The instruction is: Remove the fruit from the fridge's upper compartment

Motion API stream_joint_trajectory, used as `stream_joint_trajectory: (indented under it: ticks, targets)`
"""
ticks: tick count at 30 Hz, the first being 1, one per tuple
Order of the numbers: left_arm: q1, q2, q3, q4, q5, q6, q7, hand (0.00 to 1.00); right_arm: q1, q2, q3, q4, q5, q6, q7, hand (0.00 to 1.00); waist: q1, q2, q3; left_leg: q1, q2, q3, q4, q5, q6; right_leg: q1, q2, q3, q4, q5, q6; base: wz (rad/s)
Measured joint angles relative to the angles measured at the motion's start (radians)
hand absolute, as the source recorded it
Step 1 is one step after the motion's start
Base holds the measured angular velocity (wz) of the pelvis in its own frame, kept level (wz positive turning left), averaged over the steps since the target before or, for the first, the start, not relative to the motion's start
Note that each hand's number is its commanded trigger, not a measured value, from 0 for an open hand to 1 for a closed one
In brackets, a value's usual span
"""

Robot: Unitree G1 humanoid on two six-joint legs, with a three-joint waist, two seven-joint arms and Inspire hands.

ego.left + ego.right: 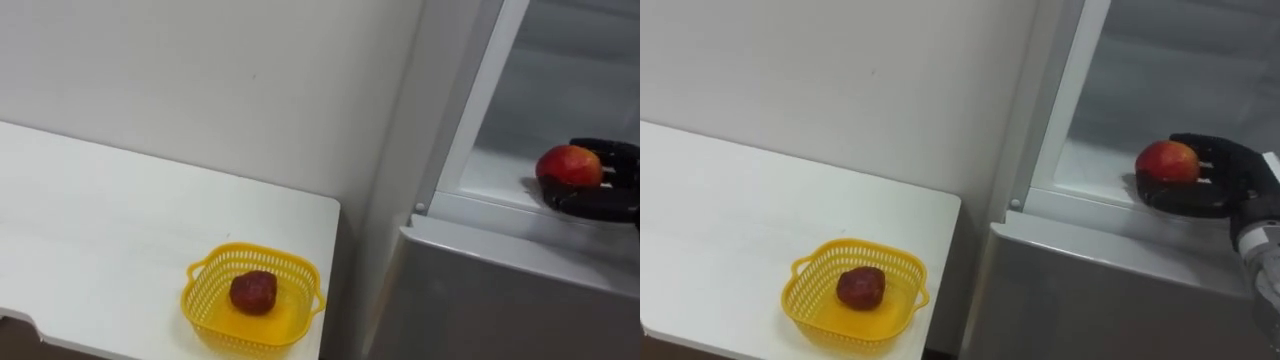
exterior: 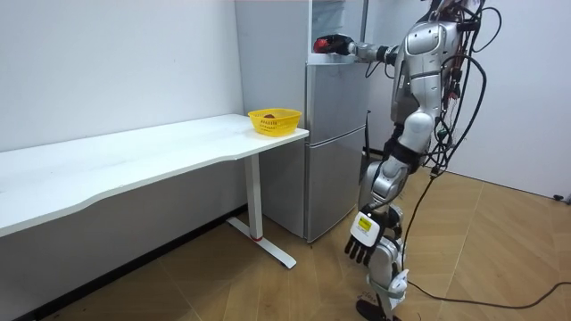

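A red apple (image 1: pixel 570 165) rests in my right hand (image 1: pixel 602 201), just above the white shelf (image 1: pixel 490 175) of the open upper fridge compartment. The thumb curls under the fruit and the fingers wrap behind it. The room view has me standing upright in front of the grey fridge (image 2: pixel 335 143), right arm stretched into its top section. My left hand (image 2: pixel 361 241) hangs by my thigh with relaxed fingers. A yellow basket (image 1: pixel 200 275) holding a dark red fruit (image 1: pixel 253 292) sits on the corner of the white table (image 1: pixel 90 220) nearest the fridge.
The closed grey lower fridge door (image 1: pixel 480 300) lies below the open compartment. A narrow gap separates the table's right edge from the fridge side. The long white table (image 2: pixel 134 160) runs along the wall, with wooden floor behind me.
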Motion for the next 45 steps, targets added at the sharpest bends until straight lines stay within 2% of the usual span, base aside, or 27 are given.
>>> stream_joint_trajectory:
  ticks: [12,16,19,22,26,29,34,38,40,42,43,45]
  targets:
    - [-0.007,0.007,0.000,-0.003,-0.001,-0.002,0.000,0.00,-0.011,-0.007,-0.001,0.003,0.010,0.004,-0.004,1.00,0.004,-0.012,0.0043,0.003,0.002,-0.001,0.000,0.000,0.000,0.001,0.002,-0.001,-0.001,0.000,0.000,0.00]
    - [0.001,0.007,0.000,0.003,-0.018,-0.003,0.000,0.00,-0.016,-0.007,-0.001,-0.018,0.016,0.022,-0.003,1.00,0.012,-0.010,0.0060,0.002,0.003,-0.004,-0.005,0.000,0.000,0.000,0.002,-0.006,-0.003,-0.001,0.000,0.02]
    - [0.007,0.007,0.000,0.007,-0.019,-0.003,0.000,0.00,-0.004,-0.007,0.000,-0.076,-0.001,0.026,-0.014,1.00,0.014,-0.002,0.0108,0.003,0.003,-0.003,-0.011,0.000,0.000,0.000,0.004,-0.004,-0.009,-0.001,0.000,-0.02]
    - [0.005,0.007,0.000,0.007,-0.019,-0.004,0.000,0.00,0.015,-0.006,0.001,-0.129,0.003,0.027,-0.035,1.00,0.016,0.004,0.0092,0.002,0.004,0.000,-0.010,0.000,0.000,0.002,0.006,0.000,-0.017,-0.001,0.000,-0.04]
    - [-0.013,0.003,-0.022,0.008,-0.019,-0.010,0.007,0.00,0.115,0.007,0.020,-0.368,0.012,0.028,-0.070,1.00,0.016,0.036,0.0066,-0.001,0.004,0.012,-0.009,0.001,0.000,-0.006,0.007,0.010,-0.014,-0.001,0.000,-0.08]
    - [-0.029,-0.002,-0.021,0.016,-0.019,-0.030,0.039,0.00,0.201,0.050,0.023,-0.536,-0.018,0.026,-0.106,1.00,0.006,0.048,0.0007,-0.002,0.005,0.015,-0.004,0.001,0.000,-0.003,0.008,0.012,-0.017,-0.001,0.000,0.00]
    - [-0.027,-0.022,-0.020,0.034,-0.020,-0.060,0.062,0.00,0.332,0.123,0.022,-0.798,-0.048,0.022,-0.144,1.00,-0.004,0.057,0.0018,0.007,0.005,0.040,-0.005,0.001,0.000,-0.006,0.011,0.037,-0.016,0.000,0.001,-0.14]
    - [-0.025,-0.036,-0.023,0.046,-0.020,-0.074,0.085,0.00,0.372,0.143,0.022,-0.903,-0.070,-0.018,-0.190,1.00,-0.011,0.072,0.0097,0.017,0.005,0.060,-0.013,0.001,0.000,-0.007,0.012,0.051,-0.010,0.003,0.003,-0.08]
    - [-0.028,-0.043,-0.022,0.065,-0.020,-0.089,0.090,0.00,0.377,0.163,0.019,-0.942,-0.090,-0.035,-0.211,1.00,-0.021,0.079,0.0060,0.017,0.005,0.067,-0.019,0.000,0.000,-0.014,0.014,0.055,-0.006,0.003,0.003,-0.09]
    - [-0.032,-0.047,-0.022,0.084,-0.021,-0.101,0.090,0.00,0.384,0.180,0.017,-0.994,-0.092,-0.074,-0.236,1.00,-0.037,0.090,0.0021,0.018,0.005,0.069,-0.021,0.000,0.001,-0.018,0.015,0.057,0.000,0.004,0.002,-0.02]
    - [-0.033,-0.047,-0.022,0.092,-0.021,-0.105,0.091,0.00,0.389,0.183,0.016,-1.005,-0.093,-0.084,-0.243,1.00,-0.038,0.093,0.0014,0.018,0.006,0.069,-0.021,0.000,0.001,-0.018,0.015,0.058,0.001,0.004,0.002,0.00]
    - [-0.040,-0.051,-0.024,0.116,-0.021,-0.113,0.099,0.00,0.417,0.215,-0.001,-1.074,-0.122,-0.101,-0.265,1.00,-0.043,0.102,0.0006,0.018,0.006,0.069,-0.020,0.000,0.001,-0.019,0.015,0.058,0.002,0.004,0.001,0.00]
